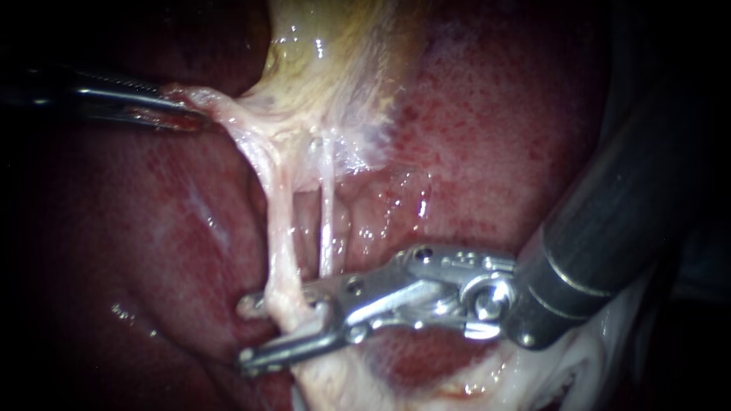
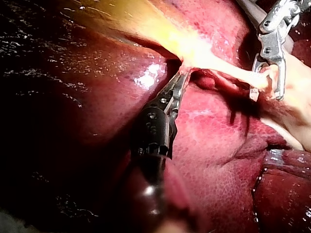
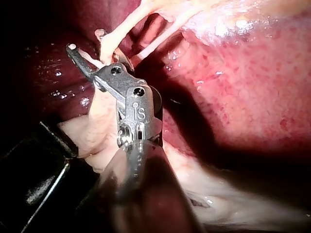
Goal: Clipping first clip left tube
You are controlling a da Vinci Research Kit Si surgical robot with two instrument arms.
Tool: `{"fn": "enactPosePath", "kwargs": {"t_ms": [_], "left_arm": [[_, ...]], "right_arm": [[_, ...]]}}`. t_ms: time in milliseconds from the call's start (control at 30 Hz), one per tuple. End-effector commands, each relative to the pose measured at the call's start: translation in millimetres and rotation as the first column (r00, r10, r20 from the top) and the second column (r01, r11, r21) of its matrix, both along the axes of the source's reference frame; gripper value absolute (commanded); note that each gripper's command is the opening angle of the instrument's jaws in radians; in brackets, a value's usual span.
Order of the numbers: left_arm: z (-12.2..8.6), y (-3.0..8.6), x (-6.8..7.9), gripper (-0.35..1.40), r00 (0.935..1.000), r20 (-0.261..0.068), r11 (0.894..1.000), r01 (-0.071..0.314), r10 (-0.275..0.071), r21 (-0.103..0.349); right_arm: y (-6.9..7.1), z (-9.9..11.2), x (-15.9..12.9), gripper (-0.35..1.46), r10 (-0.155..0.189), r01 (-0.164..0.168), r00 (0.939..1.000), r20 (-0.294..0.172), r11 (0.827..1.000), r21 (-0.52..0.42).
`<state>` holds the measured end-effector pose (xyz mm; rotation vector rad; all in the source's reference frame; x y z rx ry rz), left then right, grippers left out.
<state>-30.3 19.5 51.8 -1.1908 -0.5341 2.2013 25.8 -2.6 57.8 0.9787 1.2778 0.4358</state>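
Note:
Two pale tubes run down from the yellowish gallbladder (image 1: 335, 53): the thicker left tube (image 1: 279, 228) and a thin right tube (image 1: 327, 221). My right instrument (image 1: 245, 331) comes in from the right, its metal jaws open and astride the lower part of the left tube, one jaw on each side. In the right wrist view the same jaws (image 3: 86, 41) stand apart with the tube (image 3: 106, 51) between them. My left instrument (image 1: 194, 116) reaches in from the upper left, jaws shut on the pale tissue at the gallbladder's base and pulling it sideways; its jaws (image 2: 182, 75) also show in its wrist view.
Dark red liver (image 1: 495, 137) surrounds the tubes on both sides. Pale fatty tissue (image 1: 533, 380) lies under the right instrument's shaft (image 1: 609, 221). In the left wrist view my right instrument (image 2: 266, 92) shows ahead of the left jaws.

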Motion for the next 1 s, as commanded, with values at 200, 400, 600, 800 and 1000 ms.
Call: {"fn": "enactPosePath", "kwargs": {"t_ms": [200, 400, 600, 800, 1000], "left_arm": [[0.0, 0.0, 0.0, -0.35, 1.0, 0.0, 1.0, 0.0, 0.0, 0.0], [0.0, 0.0, 0.0, -0.35, 1.0, 0.0, 1.0, 0.0, 0.0, 0.0], [0.0, 0.0, 0.0, -0.35, 1.0, 0.0, 1.0, 0.0, 0.0, 0.0], [0.1, 0.0, -0.1, -0.35, 1.0, 0.0, 1.0, 0.0, 0.0, 0.0], [0.2, 0.0, -0.1, -0.35, 1.0, 0.0, 1.0, 0.0, 0.0, 0.0]], "right_arm": [[-0.1, 0.0, -0.5, -0.13, -0.001, 0.001, 0.9999, 0.013, 1.0, 0.027], [-0.1, 0.1, -0.7, -0.33, -0.003, 0.001, 0.9997, 0.026, 0.998, 0.06], [-0.1, 0.2, -1.1, -0.35, -0.005, 0.002, 0.9995, 0.03, 0.997, 0.083], [-0.1, 0.3, -1.1, -0.35, -0.006, 0.003, 0.9995, 0.03, 0.997, 0.083], [-0.1, 0.6, -1.2, -0.35, -0.006, 0.003, 0.9995, 0.03, 0.997, 0.082]]}}
